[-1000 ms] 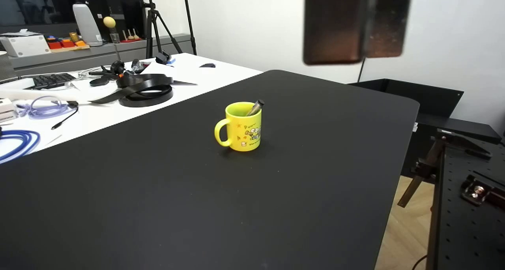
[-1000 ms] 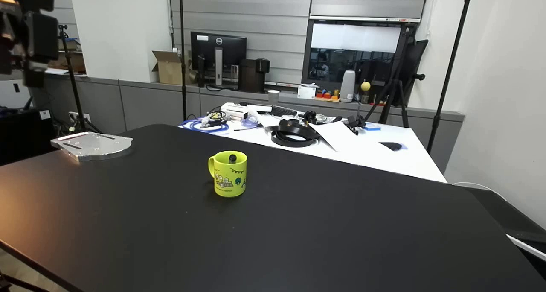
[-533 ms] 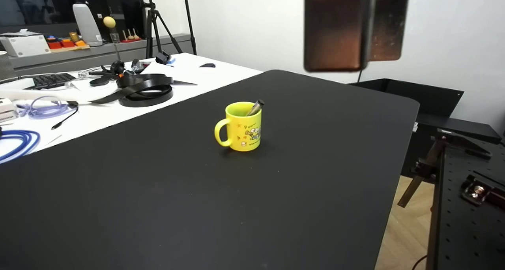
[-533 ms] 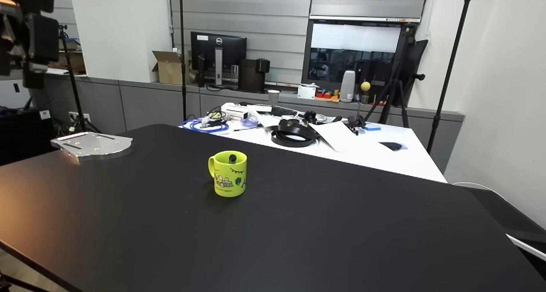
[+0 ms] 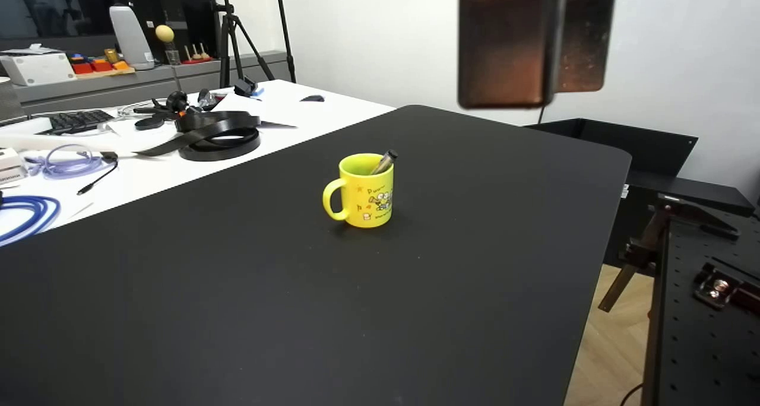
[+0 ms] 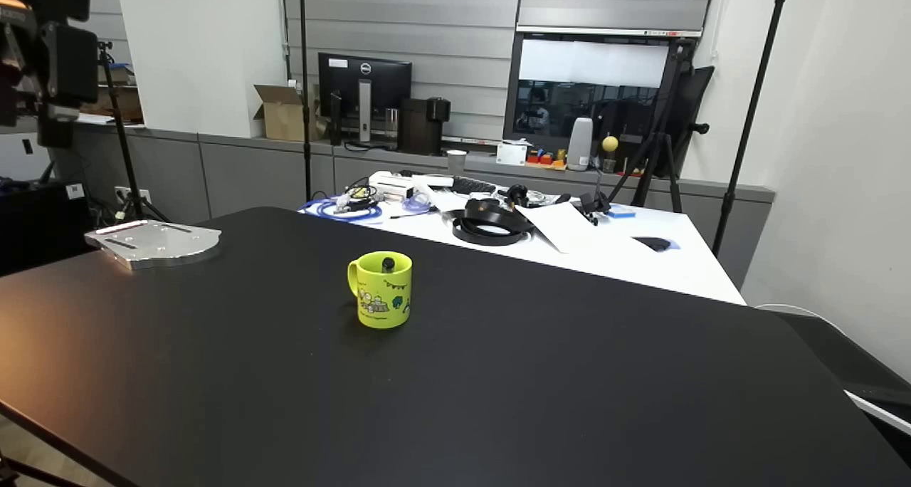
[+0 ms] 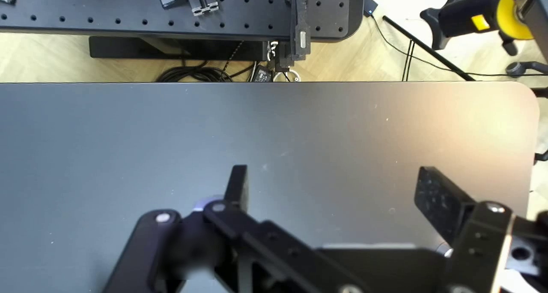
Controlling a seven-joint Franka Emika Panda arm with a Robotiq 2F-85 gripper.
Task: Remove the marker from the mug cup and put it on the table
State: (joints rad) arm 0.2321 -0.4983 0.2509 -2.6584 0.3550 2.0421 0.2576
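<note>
The yellow mug cup (image 5: 366, 199) stands upright on the black table (image 5: 267, 293), with its handle to the left. It also shows in an exterior view (image 6: 383, 298) and is out of the wrist view. The dark marker (image 5: 385, 161) leans inside the mug with its black end above the rim; its lower part is hidden. Its end also shows in an exterior view (image 6: 388, 265). My gripper (image 7: 333, 179) is open and empty high above the table, its fingertips wide apart. It hangs at the top right in an exterior view (image 5: 546, 91), well away from the mug.
A silver metal plate (image 6: 160, 241) lies at the table's corner. A white desk (image 6: 640, 273) with cables and black tape coils (image 6: 491, 220) adjoins the table. A perforated black bench (image 7: 128, 10) stands beyond a floor gap along the table's edge.
My gripper has come down slightly since one second ago and has held nearly still in the last half second. The mug and the marker have not moved.
</note>
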